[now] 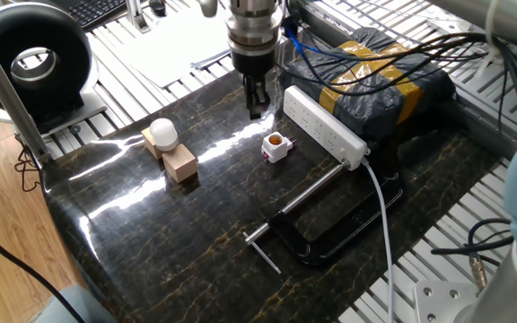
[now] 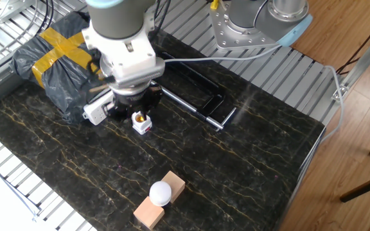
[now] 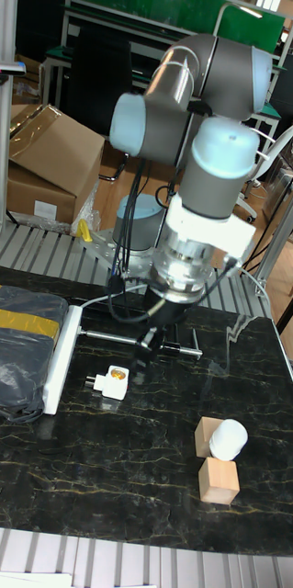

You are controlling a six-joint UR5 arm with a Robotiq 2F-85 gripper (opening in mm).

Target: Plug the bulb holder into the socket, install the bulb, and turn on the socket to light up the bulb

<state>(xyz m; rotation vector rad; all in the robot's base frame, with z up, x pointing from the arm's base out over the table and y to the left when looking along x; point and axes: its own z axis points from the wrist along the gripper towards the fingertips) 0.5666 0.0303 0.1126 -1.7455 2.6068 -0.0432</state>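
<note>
Bulb holder [image 1: 276, 145] upright beside socket [image 1: 324, 126], copper opening skyward; end effector [image 1: 255, 97] above, fingers nearly together, empty.

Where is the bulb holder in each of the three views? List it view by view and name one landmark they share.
One fixed view: the bulb holder sits centre, just left of the socket.
The other fixed view: bulb holder upper left of centre, below the arm's wrist.
Tall fixed view: bulb holder left of centre, right of the socket.
Shared landmark: the bulb resting on the wooden blocks.
</note>
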